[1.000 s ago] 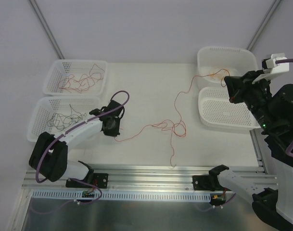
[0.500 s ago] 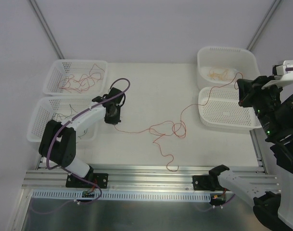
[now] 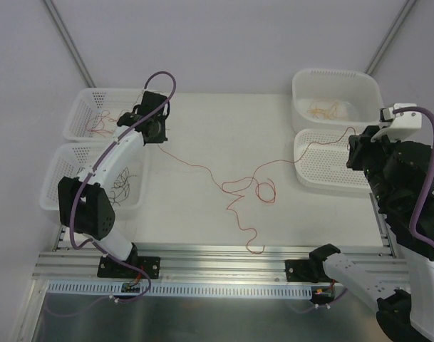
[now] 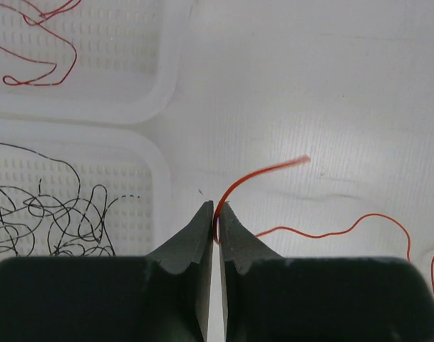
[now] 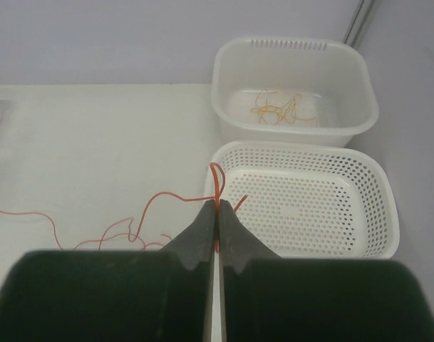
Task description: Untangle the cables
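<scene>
The left hand point(image 4: 217, 211) is pinched shut on the end of a red wire point(image 4: 259, 171). In the last second it has swung from beside the basket of black wires point(image 3: 53, 182) up to 10 o'clock, at the rim of the basket of red wires point(image 3: 74, 117). The right hand point(image 5: 217, 208), also clamped on an orange-red wire point(image 5: 217, 185), has drawn back toward 3 o'clock beside the perforated basket point(image 3: 331, 171).

Between the 2 hands the strands run to a tangle point(image 3: 259, 189) at the table's centre. It is more stretched out but still looped, so the wires look only partly separated.

The table point(image 3: 217, 121) is white, with a tub point(image 3: 336, 71) at 1 o'clock and a metal rail point(image 3: 224, 260) at 6. The walls are plain white, with 2 slanting poles point(image 3: 70, 43).
</scene>
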Available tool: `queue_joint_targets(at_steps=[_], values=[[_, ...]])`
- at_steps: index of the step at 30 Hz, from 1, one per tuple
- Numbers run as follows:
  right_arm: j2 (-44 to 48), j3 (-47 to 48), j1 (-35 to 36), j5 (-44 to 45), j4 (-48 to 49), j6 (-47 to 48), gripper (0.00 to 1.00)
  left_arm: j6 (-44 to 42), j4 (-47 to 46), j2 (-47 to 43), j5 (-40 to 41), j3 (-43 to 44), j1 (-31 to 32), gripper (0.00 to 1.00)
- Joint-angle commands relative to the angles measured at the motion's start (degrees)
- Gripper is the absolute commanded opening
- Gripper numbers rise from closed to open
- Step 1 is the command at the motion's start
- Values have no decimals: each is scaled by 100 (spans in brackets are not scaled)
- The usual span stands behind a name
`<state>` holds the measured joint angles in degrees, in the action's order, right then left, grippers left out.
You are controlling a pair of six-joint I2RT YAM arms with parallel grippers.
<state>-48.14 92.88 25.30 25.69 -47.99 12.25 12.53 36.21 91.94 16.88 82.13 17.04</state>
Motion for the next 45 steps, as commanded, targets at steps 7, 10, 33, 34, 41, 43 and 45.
queue_joint_targets(at_steps=[7, 10, 33, 34, 41, 43, 45], values=[[-46, -235, -34, -1678, -141, -188, 1, 126, 45, -211, -1001, -609, 45, 35], [-301, -472, -34, -2128, -132, -424, 1, 258, -61, -536, -1345, -1005, 45, 43], [-768, -358, -16, -4556, 1019, -1524, 1, 698, -4130, -2332, -2691, -3669, 2241, 91], [-741, -385, -16, -4564, 1019, -1533, 1, 698, -4139, -2225, -2708, -3634, 2312, 90], [-600, -472, -16, -4520, 993, -1568, 1, 619, -4429, -1294, -2516, -3563, 2927, 87], [-556, -508, -7, -4556, 1011, -1612, 1, 636, -4543, -969, -2304, -3537, 3007, 84], [-530, -578, -16, -4582, 1011, -1629, 1, 697, -4648, -679, -2216, -3485, 3016, 80]])
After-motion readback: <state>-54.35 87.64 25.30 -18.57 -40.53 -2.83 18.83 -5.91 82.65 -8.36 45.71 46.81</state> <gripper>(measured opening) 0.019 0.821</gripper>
